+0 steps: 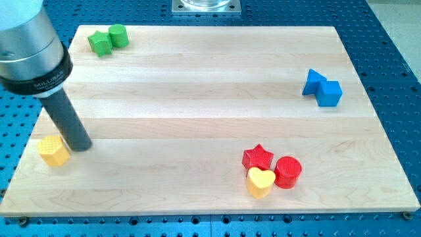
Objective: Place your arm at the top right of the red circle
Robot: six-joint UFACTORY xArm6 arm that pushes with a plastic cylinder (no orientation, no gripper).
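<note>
Nearest the view's bottom, a yellow heart (260,182) touches the red circle (288,172) and a red star (258,157), low right of centre on the table (197,79). Far left, my tip (81,146) sits just beside a yellow block (53,150). No gripper here, only the rod. 2 green blocks (108,40) top left, 2 blue blocks (322,87) at right.

Our arm (29,49) enters from the view's ten o'clock; its dark rod (66,117) slants toward five o'clock, our tip (81,145) resting on the tabletop (197,99).
</note>
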